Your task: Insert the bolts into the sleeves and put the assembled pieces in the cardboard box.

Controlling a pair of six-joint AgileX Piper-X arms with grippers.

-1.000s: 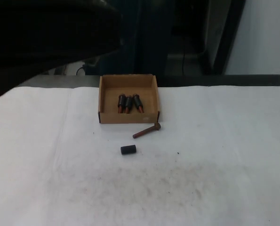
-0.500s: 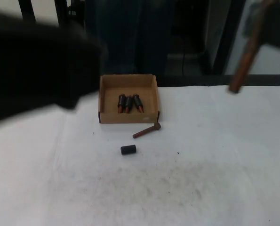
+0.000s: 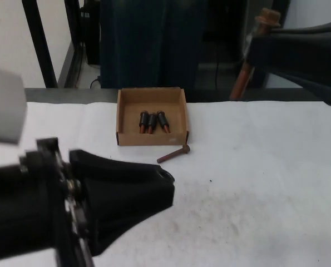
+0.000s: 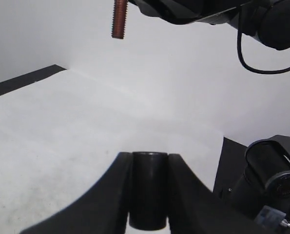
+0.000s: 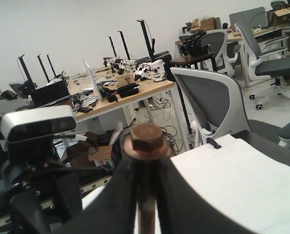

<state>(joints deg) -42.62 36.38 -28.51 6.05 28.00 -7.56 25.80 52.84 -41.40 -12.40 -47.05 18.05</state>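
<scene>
Both arms have swung in over the bench (image 3: 265, 194), the left gripper (image 3: 166, 179) carrying a sleeve (image 4: 147, 195) and the right gripper (image 3: 253, 49) a held bolt (image 3: 243, 75).
High view: a second ago the bench showed just the cardboard box (image 3: 123, 117), a loose bolt (image 3: 173, 154) and a loose sleeve. Now the left arm fills the near left and covers the spot where that sleeve lay, while the right arm hangs at the far right, well apart. Three assembled pieces (image 3: 152, 121) lie in the box as before, and the loose bolt is unmoved just in front of it. Left wrist view: the fingers clamp the sleeve, and the right arm's bolt hangs farther off. Right wrist view: the fingers pinch that bolt just under its hex head. With both parts in hand, insertion looks to be the next step.
</scene>
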